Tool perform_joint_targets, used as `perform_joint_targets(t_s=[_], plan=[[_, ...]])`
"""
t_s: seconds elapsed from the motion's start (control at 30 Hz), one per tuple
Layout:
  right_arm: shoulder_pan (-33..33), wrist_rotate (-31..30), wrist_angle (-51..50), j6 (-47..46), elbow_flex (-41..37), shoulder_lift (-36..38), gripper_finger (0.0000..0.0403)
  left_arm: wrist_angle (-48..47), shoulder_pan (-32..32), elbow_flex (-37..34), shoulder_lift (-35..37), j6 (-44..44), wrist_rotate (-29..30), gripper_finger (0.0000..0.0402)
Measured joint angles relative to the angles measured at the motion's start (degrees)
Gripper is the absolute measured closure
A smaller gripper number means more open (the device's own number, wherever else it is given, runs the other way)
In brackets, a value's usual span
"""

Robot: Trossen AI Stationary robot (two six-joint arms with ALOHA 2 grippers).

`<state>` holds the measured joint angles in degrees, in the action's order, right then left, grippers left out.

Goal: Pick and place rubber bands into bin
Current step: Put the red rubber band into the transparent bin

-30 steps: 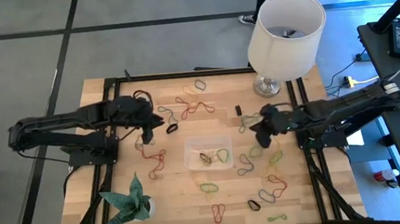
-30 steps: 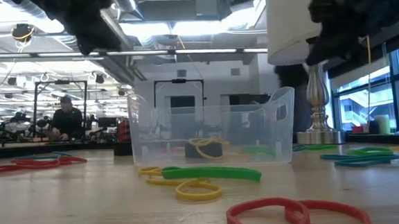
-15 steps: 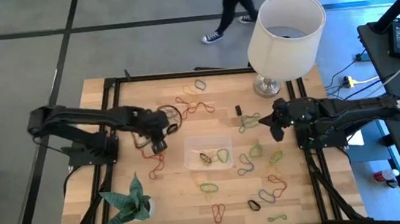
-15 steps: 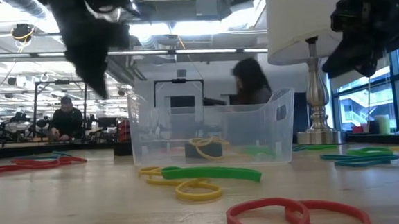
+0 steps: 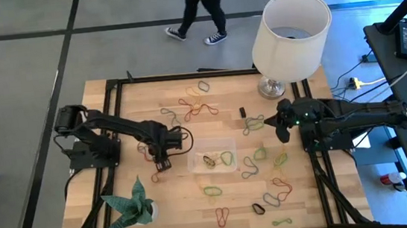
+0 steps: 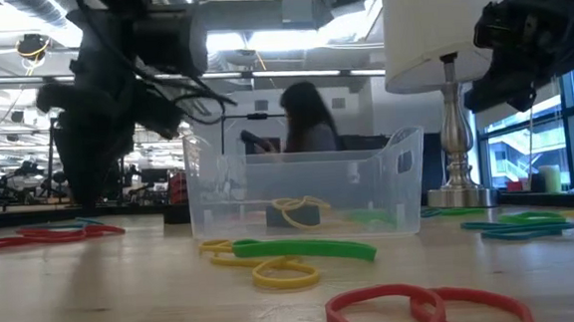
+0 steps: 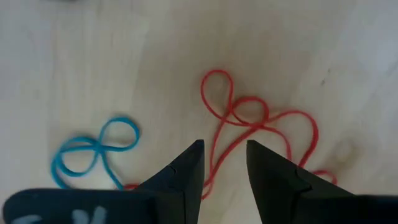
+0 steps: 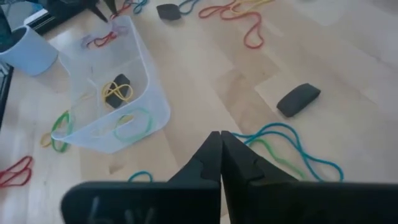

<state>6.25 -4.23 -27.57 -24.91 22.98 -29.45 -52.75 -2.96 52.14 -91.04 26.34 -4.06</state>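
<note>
The table [image 5: 120,182] is seen from above, with the white lampshade [image 5: 290,23] standing behind the right pincer [image 5: 270,122]. The bin [image 5: 210,139] is found just beside the left pincer [image 5: 161,163], between it and the right pincer, and a few rubber bands are already held in it.

A change is seen – the left pincer has been brought down from high up to just above the wood, and its jaws have been opened wider. They are now set one on each side of a strand of a red band [image 7: 235,119], but nothing is gripped yet. It is judged that a pick is about to be made. The right pincer is kept shut and empty, and is parked near the lamp foot.

Room is tight on one side – the bin wall is close by. The table edge is well apart. A paper plant [image 5: 130,203] is near, and a blue band [image 7: 93,146] lies beside the red one.
</note>
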Motion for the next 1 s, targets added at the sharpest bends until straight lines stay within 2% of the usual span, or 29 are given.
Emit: perform_joint_targets(t_s=[0.17,0.6,0.73,0.87,1.0], plan=[[0.6,0.5,-0.2,1.3,0.0,0.0,0.0400,2.8,0.7,0.0,-2.8,8.7,-0.1,0.0288],[0.7,1.5,-0.2,1.1,0.0,0.0,0.0400,6.7,1.3,0.2,-8.3,24.4,-0.4,0.0290],[0.7,1.5,-0.1,1.1,0.0,0.0,0.0400,6.7,1.9,0.2,-8.4,28.3,-0.3,0.0319],[0.7,1.5,-0.1,1.1,0.0,0.0,0.0400,6.4,2.7,0.2,-8.5,31.0,-0.7,0.0382],[0.7,1.5,-0.1,1.1,0.0,0.0,0.0399,4.1,2.7,1.9,-8.8,31.6,-0.7,0.0397]])
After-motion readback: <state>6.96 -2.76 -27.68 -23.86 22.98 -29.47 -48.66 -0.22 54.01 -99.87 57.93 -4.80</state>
